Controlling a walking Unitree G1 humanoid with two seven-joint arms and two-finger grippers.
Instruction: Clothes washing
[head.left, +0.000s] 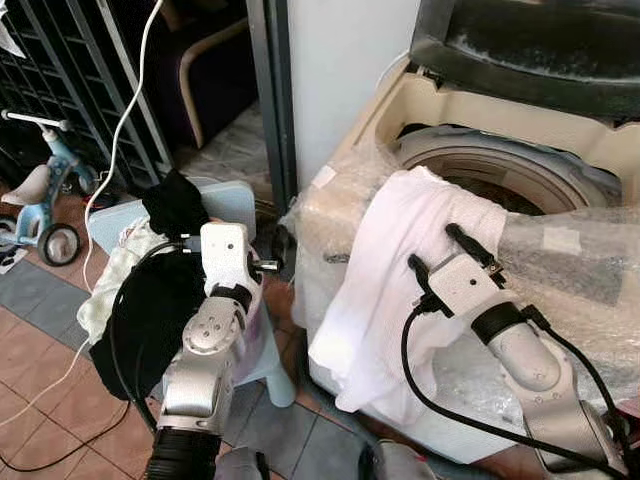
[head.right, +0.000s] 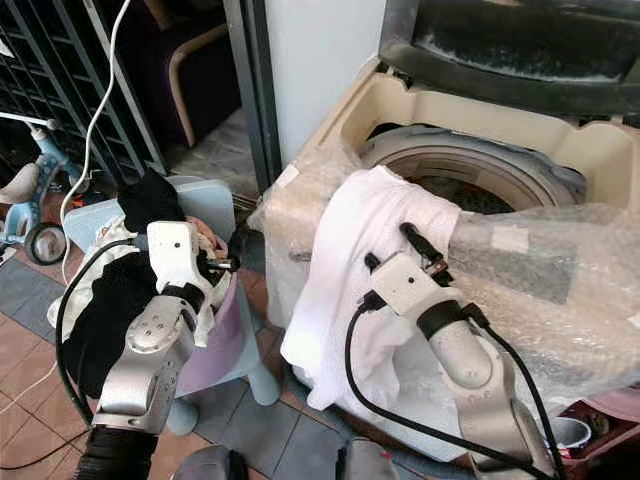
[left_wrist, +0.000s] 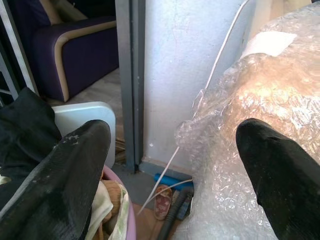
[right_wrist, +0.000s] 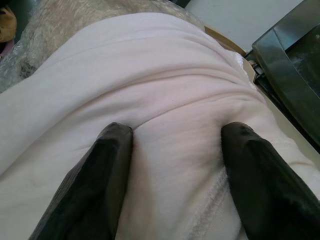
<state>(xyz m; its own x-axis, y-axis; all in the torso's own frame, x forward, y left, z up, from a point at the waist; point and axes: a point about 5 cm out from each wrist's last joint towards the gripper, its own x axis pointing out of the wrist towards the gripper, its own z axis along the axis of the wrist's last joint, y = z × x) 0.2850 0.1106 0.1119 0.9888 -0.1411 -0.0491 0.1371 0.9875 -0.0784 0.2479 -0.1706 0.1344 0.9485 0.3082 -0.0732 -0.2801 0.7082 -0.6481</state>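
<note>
White garment (head.left: 385, 290), cream washing machine (head.left: 470, 115), black clothes (head.left: 150, 310).

Both arms are showing silver jointed shells with black collars at the wrists. White boxy wrist housings are carrying the left gripper (head.left: 268, 265) and right gripper (head.left: 437, 248), each with two long black fingers (right_wrist: 95, 185), matte and scuffed. Black cables are looping alongside each forearm.

A terracotta tiled floor (head.left: 40, 360) meets a white wall (head.left: 345, 60), a dark armchair (left_wrist: 70, 50) beyond the doorway.
</note>
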